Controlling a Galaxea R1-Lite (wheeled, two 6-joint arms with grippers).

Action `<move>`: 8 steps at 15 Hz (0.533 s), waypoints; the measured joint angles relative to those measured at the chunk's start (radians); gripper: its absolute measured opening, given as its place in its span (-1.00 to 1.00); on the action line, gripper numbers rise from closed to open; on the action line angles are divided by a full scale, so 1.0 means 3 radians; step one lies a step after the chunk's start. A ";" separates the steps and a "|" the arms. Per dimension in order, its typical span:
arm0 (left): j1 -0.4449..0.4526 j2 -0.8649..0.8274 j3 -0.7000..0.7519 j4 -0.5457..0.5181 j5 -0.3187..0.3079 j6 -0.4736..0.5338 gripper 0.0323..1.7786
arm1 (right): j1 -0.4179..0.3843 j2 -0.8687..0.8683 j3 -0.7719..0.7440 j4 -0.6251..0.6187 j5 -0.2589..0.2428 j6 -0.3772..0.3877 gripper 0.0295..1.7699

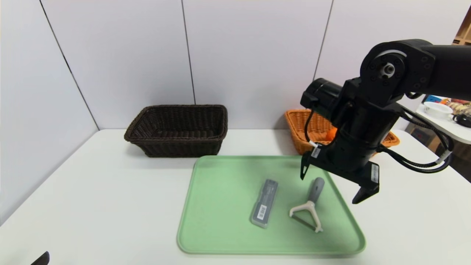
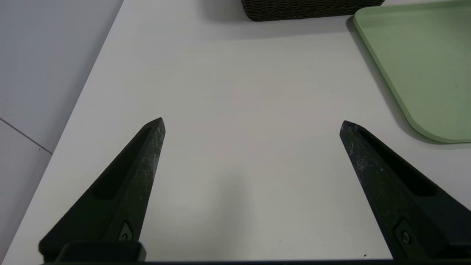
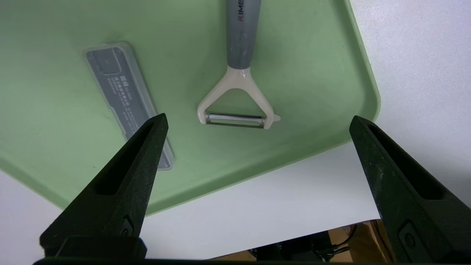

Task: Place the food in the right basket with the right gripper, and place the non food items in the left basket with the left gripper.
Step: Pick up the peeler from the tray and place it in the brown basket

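While the right gripper (image 1: 339, 186) hangs empty, jaws spread, above the green tray (image 1: 220, 235), only non-food is left there — peeler (image 1: 308, 209) and clear case (image 1: 264, 203); left gripper (image 2: 252, 125) spread wide over bare table, both items pending for dark basket (image 1: 176, 129); orange basket (image 1: 312, 129) contents partly hidden

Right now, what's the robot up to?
It is sorting. The right end effector hangs open over the green tray, holding nothing. A peeler and a flat grey case lie on the tray. The left end effector sits open, well above the table's near left. Dark basket looks empty; something orange shows in the orange basket.
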State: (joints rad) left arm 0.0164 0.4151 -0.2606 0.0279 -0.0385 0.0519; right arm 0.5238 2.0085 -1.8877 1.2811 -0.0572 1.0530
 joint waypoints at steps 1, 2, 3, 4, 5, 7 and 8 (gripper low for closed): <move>0.0000 -0.0016 0.0000 0.0038 0.0000 0.0000 0.90 | 0.0009 0.0003 0.0032 -0.0004 0.0013 -0.0005 0.92; 0.0000 -0.0033 -0.0006 0.0074 0.0001 0.0000 0.90 | 0.0019 0.0011 0.0055 -0.0006 0.0031 -0.0016 0.92; 0.0000 -0.0048 -0.0008 0.0085 0.0006 0.0001 0.90 | 0.0023 0.0019 0.0072 -0.0021 0.0050 -0.0026 0.92; 0.0000 -0.0060 -0.0013 0.0085 0.0005 0.0001 0.90 | 0.0028 0.0027 0.0088 -0.0053 0.0072 -0.0037 0.92; 0.0000 -0.0066 -0.0013 0.0087 0.0006 0.0001 0.90 | 0.0029 0.0033 0.0106 -0.0116 0.0084 -0.0051 0.92; 0.0000 -0.0071 -0.0015 0.0085 0.0007 0.0000 0.90 | 0.0033 0.0042 0.0177 -0.0277 0.0082 -0.0096 0.92; 0.0000 -0.0071 -0.0016 0.0085 0.0006 0.0000 0.90 | 0.0035 0.0048 0.0229 -0.0361 0.0084 -0.0122 0.92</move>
State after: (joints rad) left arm 0.0164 0.3938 -0.2655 0.0534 -0.0368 0.0519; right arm 0.5345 2.0228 -1.8189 1.1728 -0.0321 1.0164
